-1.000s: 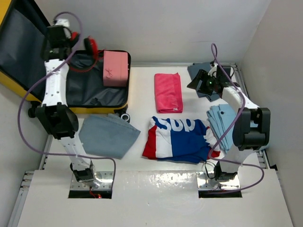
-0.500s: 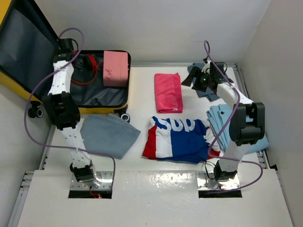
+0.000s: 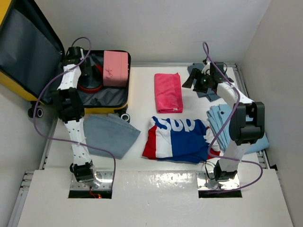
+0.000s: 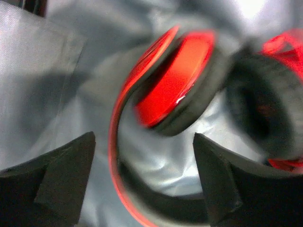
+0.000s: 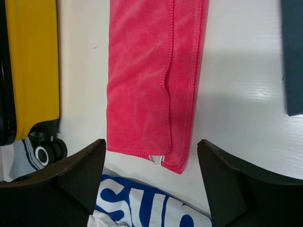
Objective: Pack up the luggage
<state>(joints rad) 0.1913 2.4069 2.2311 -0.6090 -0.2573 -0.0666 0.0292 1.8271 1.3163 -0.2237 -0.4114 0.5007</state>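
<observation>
Directly below left claw (image 4: 143, 142): luggage (image 3: 105, 96).

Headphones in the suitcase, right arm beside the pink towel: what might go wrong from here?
1. The left gripper, open, straddles the red headphones on the suitcase lining; rising crooked, a finger may hook the headband and drag them out.
2. The right gripper hangs open beside the folded pink towel; a shallow pinch might lift only the top layer, so it unfolds.
3. Its near edge lies close to the T-shirt, which may get caught too.
</observation>
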